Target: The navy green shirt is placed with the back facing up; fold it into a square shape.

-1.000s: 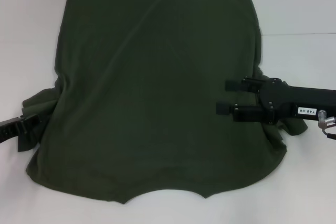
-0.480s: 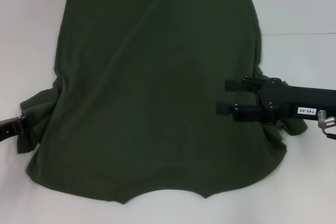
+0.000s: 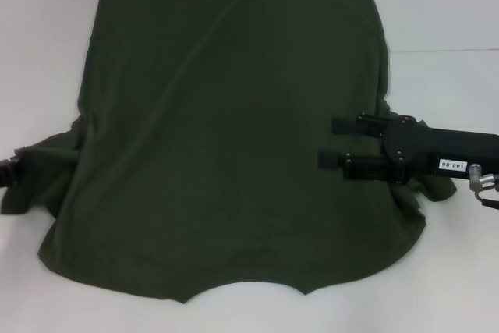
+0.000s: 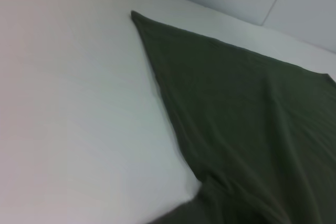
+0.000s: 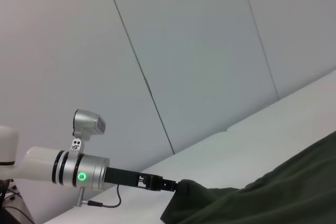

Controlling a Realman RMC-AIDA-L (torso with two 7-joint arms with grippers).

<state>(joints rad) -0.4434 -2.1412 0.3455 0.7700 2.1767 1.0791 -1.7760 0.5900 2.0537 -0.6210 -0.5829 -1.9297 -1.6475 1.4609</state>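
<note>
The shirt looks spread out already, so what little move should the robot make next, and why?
Probably draw the left sleeve outward, away from the back. The shirt lies flat on the table, and the left gripper at its edge seems shut on the sleeve cloth, pulling it outward. The right gripper hangs open over the other side, holding nothing.

The white table (image 3: 444, 13) carries the navy green shirt (image 3: 226, 138), spread flat.

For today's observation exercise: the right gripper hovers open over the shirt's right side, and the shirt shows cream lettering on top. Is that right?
Not quite. The navy green shirt shows a plain top surface, no lettering, in the head view. The right gripper does sit open over its right side.
</note>
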